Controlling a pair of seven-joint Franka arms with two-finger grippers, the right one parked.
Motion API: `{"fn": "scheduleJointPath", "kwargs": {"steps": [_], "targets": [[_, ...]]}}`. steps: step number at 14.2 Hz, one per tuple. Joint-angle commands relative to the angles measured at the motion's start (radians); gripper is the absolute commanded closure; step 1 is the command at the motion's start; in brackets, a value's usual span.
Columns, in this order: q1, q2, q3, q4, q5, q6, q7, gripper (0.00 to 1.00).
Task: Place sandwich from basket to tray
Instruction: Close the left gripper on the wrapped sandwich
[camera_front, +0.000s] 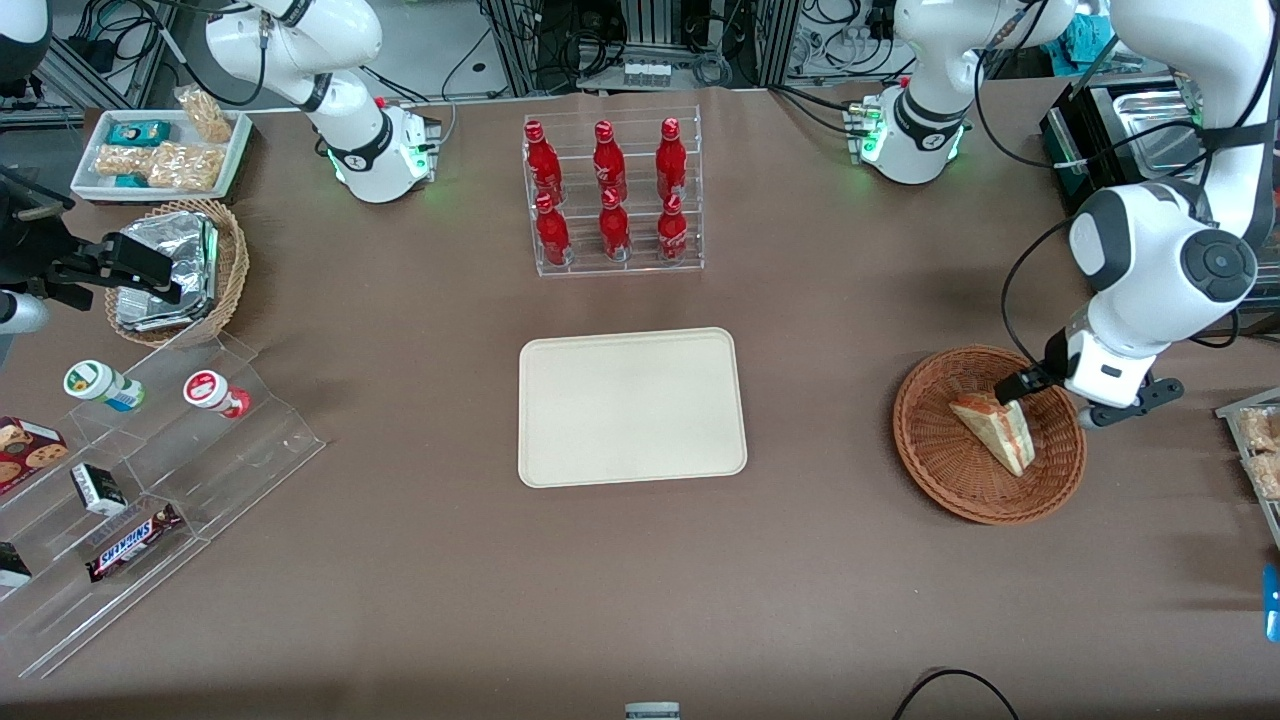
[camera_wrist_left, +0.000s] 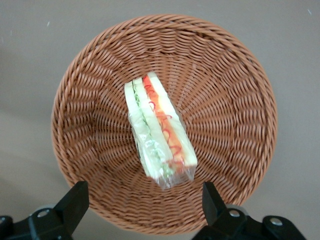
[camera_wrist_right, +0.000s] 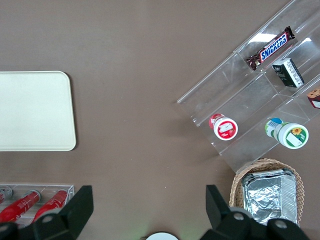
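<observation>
Hovering above the basket (camera_wrist_left: 225, 70), my fingers (camera_wrist_left: 75, 200) are spread wide and hold nothing. My gripper (camera_wrist_left: 142, 200) sits over the basket. The sandwich (camera_wrist_left: 159, 131) lies inside the basket, untouched. The tray (camera_front: 631, 406) rests on the worktop (camera_front: 400, 600), well apart, toward the parked arm's end.

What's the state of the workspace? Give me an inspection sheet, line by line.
Surface: brown table, nothing spilled.
Job's things: sandwich lies in the basket; tray bare.
Clutter: rack of red bottles, foil packets in a tan basket, acrylic stand with Snickers bar, white snack tray.
Grippers: gripper above the basket, fingers open, not touching the sandwich.
Cables: black cable at the table edge nearest the front camera.
Surroundings: equipment and wiring past the table.
</observation>
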Motion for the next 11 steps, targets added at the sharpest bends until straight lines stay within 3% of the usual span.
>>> {"fn": "scheduleJointPath", "kwargs": {"steps": [1, 4, 6, 7, 8, 9, 10, 11], "targets": [[-0.005, 0.048, 0.002, 0.007, -0.091, 0.073, -0.099, 0.00], [-0.007, 0.111, 0.002, 0.016, -0.221, 0.135, -0.133, 0.00], [-0.010, 0.143, 0.002, 0.016, -0.238, 0.153, -0.132, 0.04], [-0.010, 0.151, 0.001, 0.016, -0.237, 0.154, -0.121, 0.24], [-0.011, 0.153, 0.001, 0.013, -0.226, 0.152, -0.112, 0.53], [-0.013, 0.154, 0.002, 0.010, -0.225, 0.150, -0.094, 0.77], [-0.015, 0.153, 0.002, 0.008, -0.220, 0.149, -0.071, 0.88], [-0.015, 0.147, 0.004, 0.008, -0.217, 0.146, -0.048, 0.93]]}}
